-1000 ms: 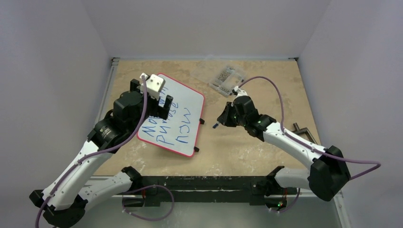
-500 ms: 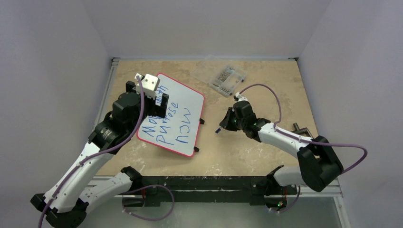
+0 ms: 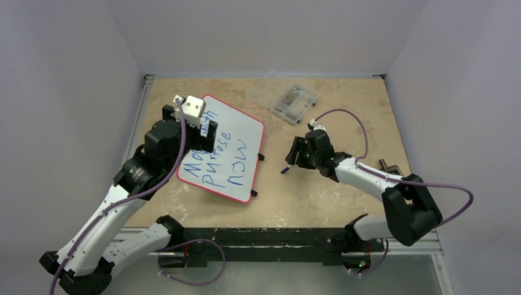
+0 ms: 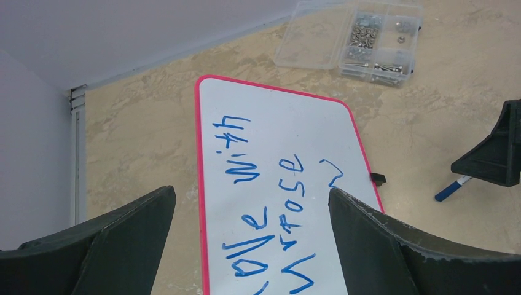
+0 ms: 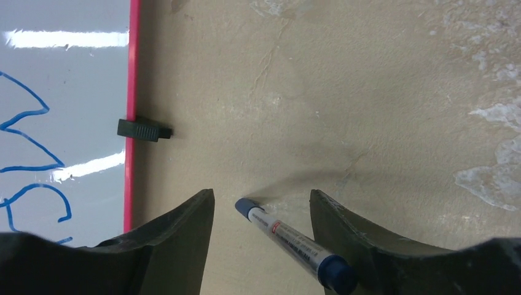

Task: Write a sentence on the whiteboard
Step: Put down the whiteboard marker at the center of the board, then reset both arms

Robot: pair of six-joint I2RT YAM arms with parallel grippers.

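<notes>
On the left half of the table (image 3: 332, 196) sits the whiteboard (image 3: 236, 132), turned at an angle, its red rim showing on every visible side. Blue marker words fill it in three lines. The sentence (image 3: 224, 157) appears to read "Move with purpose now", though the left arm covers part of the first line.

Left gripper (image 4: 249, 195) hovers above the board's far end with its fingers spread wide, holding nothing. It does not touch the board.

Right gripper (image 5: 261, 198) is low over bare table just right of the board, its fingers parted. A marker (image 5: 289, 241) lies slantwise between them, white with blue at both ends. It seems to rest on the table and not be pinched, though its near end sits close to one finger. A black foot (image 5: 144, 129) of the board juts out nearby. A clear box of screws (image 3: 293, 101) sits well apart at the far side.

With three lines written, the writing looks finished and the step seems to be leaving the marker down. To do that well, the right gripper should widen a little and rise straight up, so neither finger rolls the marker. It should avoid drifting left toward the foot and rim. The left gripper should lift vertically, keeping off the ink.
</notes>
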